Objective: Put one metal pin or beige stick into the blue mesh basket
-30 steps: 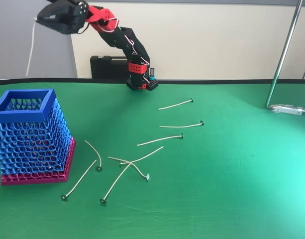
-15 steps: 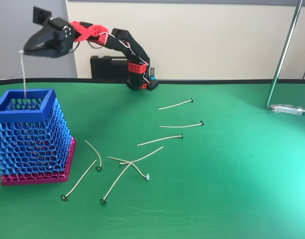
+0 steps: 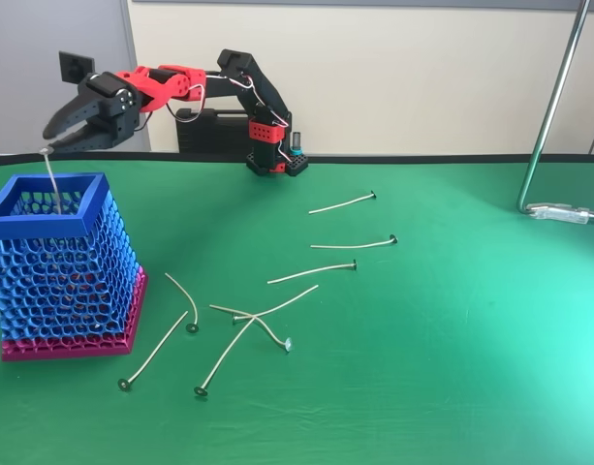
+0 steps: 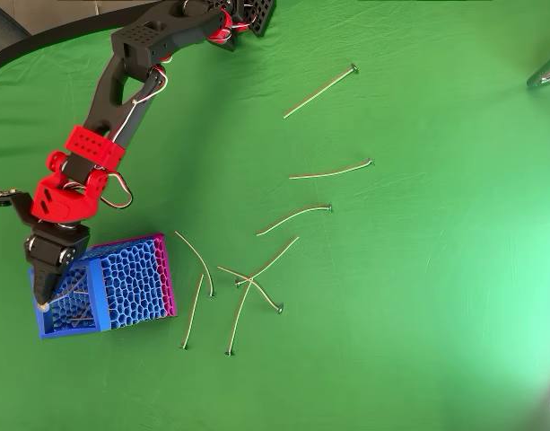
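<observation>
Overhead view showed the gripper [image 4: 46, 285] above the blue mesh basket [image 4: 131, 307], fingers parted, with 1 metal pin [image 3: 52, 179] clinging to the lower fingertip and already dipping inside; only its drop remained.

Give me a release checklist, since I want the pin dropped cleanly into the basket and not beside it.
1. Pin held: no longer pinched, the top of the metal pin only clings to the lower fingertip.
2. Pin inside the rim: ok, its lower part hangs within the blue mesh basket opening.
3. Gripper over the basket: ok in the overhead view.
4. Pin touching the basket floor: cannot tell.
5. Basket upright on its base: ok.
6. Loose pins near the basket: ok, none touch it.
</observation>
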`<state>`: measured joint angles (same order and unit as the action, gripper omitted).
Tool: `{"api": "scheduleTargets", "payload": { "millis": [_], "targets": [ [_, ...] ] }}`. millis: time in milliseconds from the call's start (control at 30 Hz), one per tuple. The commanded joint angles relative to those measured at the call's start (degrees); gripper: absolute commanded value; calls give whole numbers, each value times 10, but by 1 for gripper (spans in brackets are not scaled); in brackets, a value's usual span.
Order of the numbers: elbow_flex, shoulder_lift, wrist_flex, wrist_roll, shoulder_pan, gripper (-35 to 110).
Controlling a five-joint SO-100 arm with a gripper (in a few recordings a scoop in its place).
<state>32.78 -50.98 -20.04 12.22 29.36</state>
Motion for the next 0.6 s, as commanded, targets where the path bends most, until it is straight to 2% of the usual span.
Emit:
{"api": "scheduleTargets", "payload": {
  "millis": [0, 333, 567],
  "targets": [
    [-6, -47, 12, -9, 5, 26],
    [-25, -50, 16, -19, 15, 27],
    [-16, -73, 13, -142, 38, 28]
  ]
}}
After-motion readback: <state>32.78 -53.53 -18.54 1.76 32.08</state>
